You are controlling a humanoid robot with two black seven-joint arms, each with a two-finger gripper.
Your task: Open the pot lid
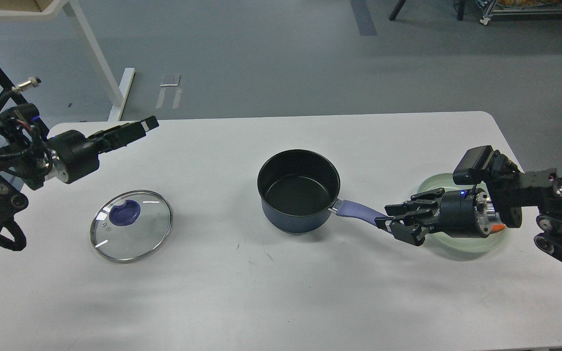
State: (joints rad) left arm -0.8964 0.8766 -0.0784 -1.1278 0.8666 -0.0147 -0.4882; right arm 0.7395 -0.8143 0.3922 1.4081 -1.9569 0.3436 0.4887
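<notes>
White tabletop (271,292) with rounded far corners, a few small dark specks near the middle. Pale green plate (461,246) at the right side, mostly hidden. Grey floor (271,58) beyond the far edge. White table leg with foot (115,83) far left, light wooden top above it at the corner. Pale tape strips (170,90) on the floor just right of that foot. Metal frame on casters (530,12) far right.

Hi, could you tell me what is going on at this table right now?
The pot stands uncovered mid-table. Its lid lies flat on the table to the left, apart from it. The right gripper is at the end of the pot's handle, seemingly closed on it. The left gripper hovers above the table, holding nothing. A green plate sits under the right arm.
</notes>
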